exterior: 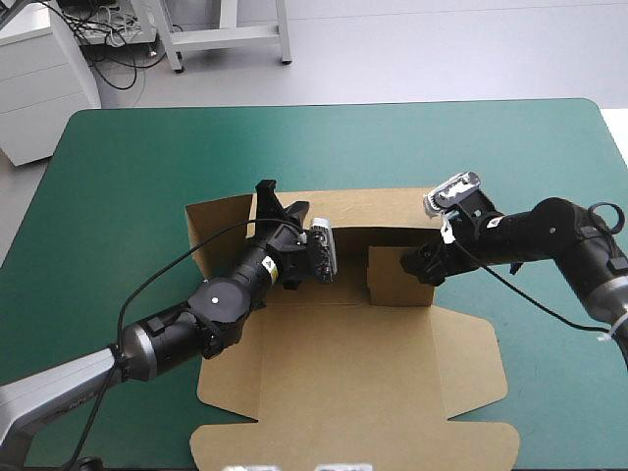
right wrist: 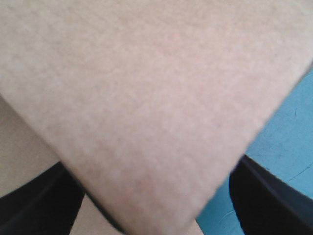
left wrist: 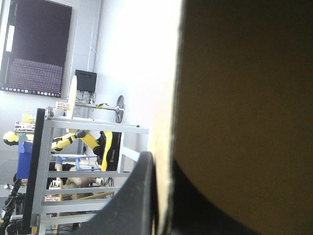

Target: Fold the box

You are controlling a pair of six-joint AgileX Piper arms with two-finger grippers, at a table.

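The brown box [exterior: 343,373] lies as a cut sheet on the teal-green table, its far wall [exterior: 378,204] raised. My left gripper [exterior: 270,199] stands at that wall's left end, shut on its upper edge. In the left wrist view the board edge [left wrist: 168,98] runs between the black fingers [left wrist: 137,196]. My right gripper [exterior: 416,265] sits at a small upright flap [exterior: 392,275] on the box's right side. In the right wrist view its fingers [right wrist: 271,196] stand wide apart and open, with a corner of board [right wrist: 146,98] lying across the gap.
Teal-green cover [exterior: 128,177] shows to the left, right and beyond the box. The sheet's near flaps [exterior: 353,446] reach almost to the table's front edge. A side flap [exterior: 218,221] sticks out at the far wall's left end.
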